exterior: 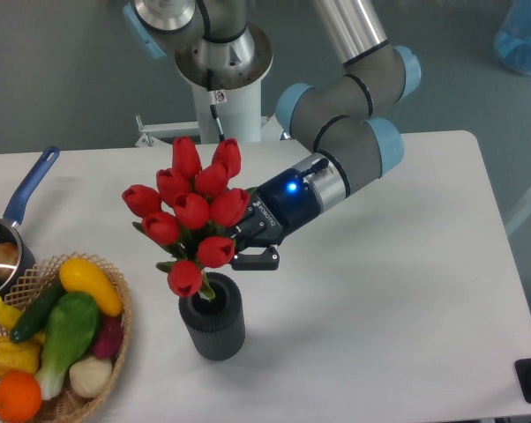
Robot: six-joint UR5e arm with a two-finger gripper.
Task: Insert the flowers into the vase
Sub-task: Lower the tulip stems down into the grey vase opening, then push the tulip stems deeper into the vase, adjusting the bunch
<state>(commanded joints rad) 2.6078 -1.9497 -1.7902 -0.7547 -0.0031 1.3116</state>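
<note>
The flowers (192,210), a bunch of red closed tulips, stand with their stems pointing down into the round mouth of the vase (213,323). The long axis of the bunch runs nearly upright, leaning slightly so the heads sit up and to the left of the vase. The lowest bloom hangs just over the vase's left rim, and the heads spread wider than the vase itself.

The gripper (248,249) reaches in from the right, held level and pointing toward the left, and its fingers are clamped on the stems just below the blooms and above the vase mouth. A blue light glows on the wrist behind it.

The vase, a dark grey ribbed cylinder, stands upright on the white surface (380,300), with bare surface around its base.

To the left, a wicker basket (115,339) holds colourful vegetables: a yellow squash (89,285), a green leafy one (67,335), a dark cucumber, a purple piece, a pale bulb and an orange (17,395). Further left, at the edge of view, a blue-handled saucepan (27,189) touches the basket; something pale lies in it.
</note>
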